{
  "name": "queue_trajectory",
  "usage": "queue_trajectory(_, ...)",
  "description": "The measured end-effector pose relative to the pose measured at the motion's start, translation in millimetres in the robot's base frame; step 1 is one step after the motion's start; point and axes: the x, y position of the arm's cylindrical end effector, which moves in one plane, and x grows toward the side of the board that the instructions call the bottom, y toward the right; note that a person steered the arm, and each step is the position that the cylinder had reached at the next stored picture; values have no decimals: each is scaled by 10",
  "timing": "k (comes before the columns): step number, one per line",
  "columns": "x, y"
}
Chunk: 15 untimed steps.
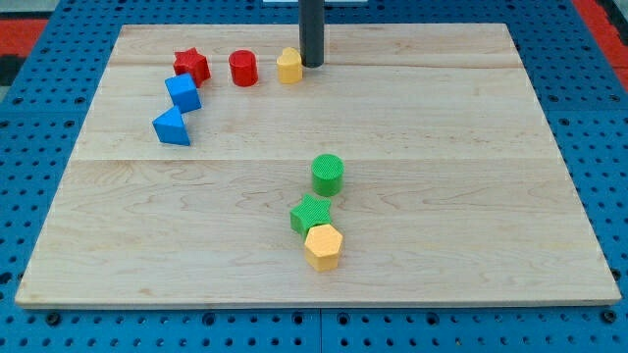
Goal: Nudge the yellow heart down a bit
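Yellow heart [288, 66] sits near the upper middle of the frame, close to the far edge of the wooden worktop [442, 176]. My tip [311, 65] stands just beside it on the heart's right, touching or very nearly touching its side; the exact contact cannot be made out. The rod has no jaws, so nothing is spread, pressed together or pinching.

Left of the heart, in a rough row along the upper part of the frame, come a red cylinder [243, 69] and then a red star [191, 66]. Below the star, at the upper left, lie a blue cube-like block [183, 92] and, lower again, a blue wedge-shaped block [172, 127], near each other.

Well apart from these, in the lower middle of the frame, a green cylinder [328, 175] stands alone, with a green star [311, 213] below it and a yellow hexagon [323, 246] touching that star's lower edge.

Counted: two yellow blocks, two red, two blue, two green, eight in all.
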Motion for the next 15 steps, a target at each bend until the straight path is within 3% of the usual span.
queue_trajectory(2, 162, 400)
queue_trajectory(3, -88, 418)
queue_trajectory(4, -320, 81)
queue_trajectory(6, -378, -396)
queue_trajectory(15, -236, -421)
